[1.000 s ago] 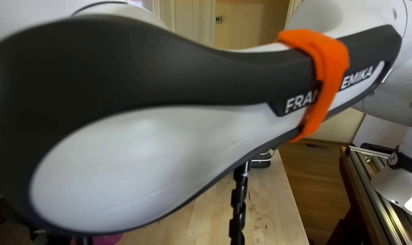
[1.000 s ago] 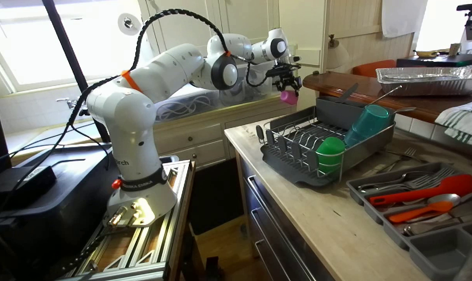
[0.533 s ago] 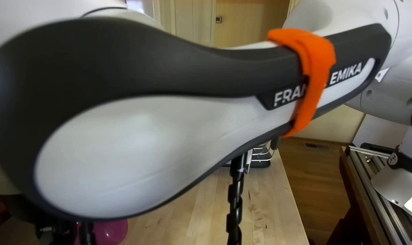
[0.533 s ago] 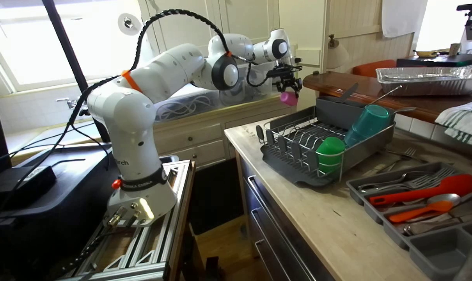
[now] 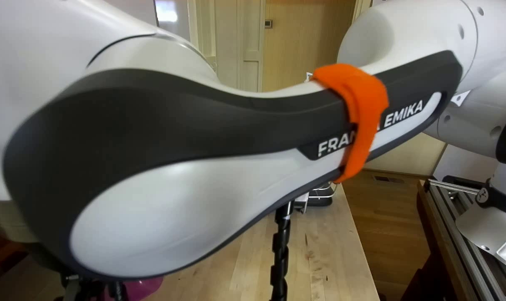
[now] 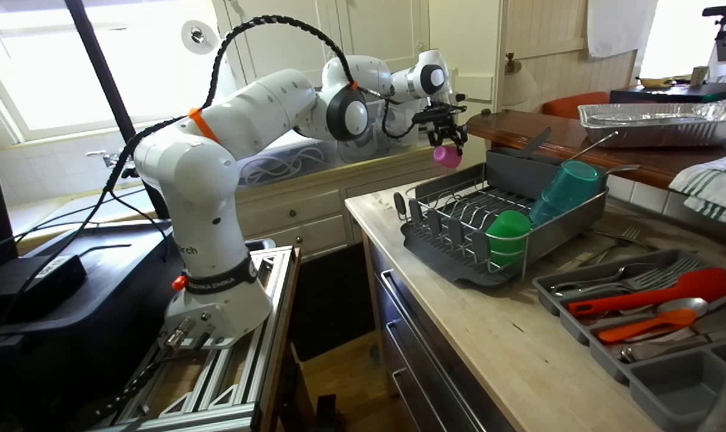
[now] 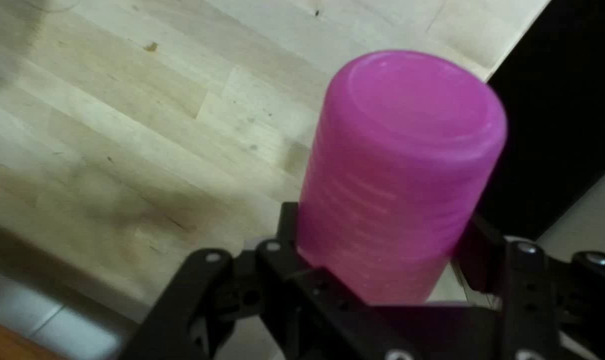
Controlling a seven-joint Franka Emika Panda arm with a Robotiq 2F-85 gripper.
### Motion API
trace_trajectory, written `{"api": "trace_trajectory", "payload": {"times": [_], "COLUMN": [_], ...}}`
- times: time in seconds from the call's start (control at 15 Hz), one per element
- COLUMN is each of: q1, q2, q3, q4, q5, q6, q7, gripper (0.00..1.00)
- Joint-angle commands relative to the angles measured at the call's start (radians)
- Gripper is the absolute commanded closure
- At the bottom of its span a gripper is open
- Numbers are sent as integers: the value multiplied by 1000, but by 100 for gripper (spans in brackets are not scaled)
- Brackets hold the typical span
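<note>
A pink cup (image 7: 402, 175) sits between the fingers of my gripper (image 7: 381, 232), which is shut on its sides. The cup's closed base faces away from the palm in the wrist view, and its mouth end is hidden among the black linkages. In an exterior view the cup (image 6: 447, 156) hangs tilted below the gripper (image 6: 448, 143), in the air beyond the back of the dish rack (image 6: 426, 191). In an exterior view only a piece of the pink cup (image 5: 143, 287) shows at the bottom; the large forearm covers the rest.
A green cup (image 6: 508, 237) and a teal cup (image 6: 566, 192) stand in the rack. A grey cutlery tray (image 6: 678, 375) lies nearer on the wooden counter (image 6: 495, 342). On a brown tabletop behind is a foil pan (image 6: 657, 129). The counter's edge drops to a dark area (image 7: 557, 125).
My arm has come down a little, and in an exterior view the gripper and pink cup have shifted slightly down and right. The grip on the cup looks the same.
</note>
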Motion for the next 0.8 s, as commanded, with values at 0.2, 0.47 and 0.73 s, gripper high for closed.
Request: {"api": "trace_trajectory", "payload": {"times": [0.2, 0.47, 0.73], "q1": [-3, -27, -48], "q2": [33, 28, 51], "q3": [-54, -45, -47], "q4": [11, -3, 17], "q5": [-42, -6, 7], "q6": [134, 70, 65], "q7": [41, 135, 250], "gripper": [50, 50, 50]}}
